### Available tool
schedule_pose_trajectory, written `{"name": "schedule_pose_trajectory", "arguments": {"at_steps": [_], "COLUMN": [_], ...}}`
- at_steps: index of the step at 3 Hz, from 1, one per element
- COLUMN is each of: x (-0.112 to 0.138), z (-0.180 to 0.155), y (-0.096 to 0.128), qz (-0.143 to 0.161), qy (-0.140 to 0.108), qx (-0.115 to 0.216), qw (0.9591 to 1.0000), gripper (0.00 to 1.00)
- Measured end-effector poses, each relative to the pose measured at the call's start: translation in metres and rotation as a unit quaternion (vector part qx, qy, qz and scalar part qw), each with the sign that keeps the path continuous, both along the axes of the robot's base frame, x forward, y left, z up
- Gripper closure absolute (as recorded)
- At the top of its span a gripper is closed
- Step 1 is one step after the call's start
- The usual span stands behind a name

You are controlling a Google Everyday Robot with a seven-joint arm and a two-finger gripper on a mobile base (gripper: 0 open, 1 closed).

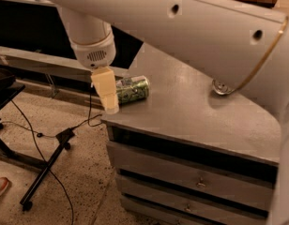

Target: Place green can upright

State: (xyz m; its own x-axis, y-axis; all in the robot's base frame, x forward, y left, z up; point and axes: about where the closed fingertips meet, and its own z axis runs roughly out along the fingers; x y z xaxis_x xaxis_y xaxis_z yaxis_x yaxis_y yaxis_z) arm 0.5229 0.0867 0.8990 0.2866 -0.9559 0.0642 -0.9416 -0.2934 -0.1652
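The green can (133,89) is seen lying sideways near the drawer cabinet's (191,111) edge; the gripper (110,106) is held just beside it, presumably for grasping (open or closed cannot be told).

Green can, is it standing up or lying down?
Lying down. The green can rests on its side on the cabinet, near the left edge. The gripper hangs beside the can's left end.

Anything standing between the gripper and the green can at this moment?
Nothing visible does. The gripper hangs at the corner of the counter, directly beside one end of the green can, which lies on its side near the edge. The gripper overlaps that end in this view, so contact cannot be told.
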Motion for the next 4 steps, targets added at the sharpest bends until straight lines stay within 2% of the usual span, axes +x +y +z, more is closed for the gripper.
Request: {"name": "schedule_pose_trajectory", "arguments": {"at_steps": [2, 4], "x": [0.031, 0.050], "z": [-0.018, -0.046], "y": [-0.026, -0.042], "qz": [-0.051, -0.083], "qy": [0.000, 0.016], "qx": [0.019, 0.016], "qw": [0.9985, 0.9963], "gripper": [0.00, 0.00]}}
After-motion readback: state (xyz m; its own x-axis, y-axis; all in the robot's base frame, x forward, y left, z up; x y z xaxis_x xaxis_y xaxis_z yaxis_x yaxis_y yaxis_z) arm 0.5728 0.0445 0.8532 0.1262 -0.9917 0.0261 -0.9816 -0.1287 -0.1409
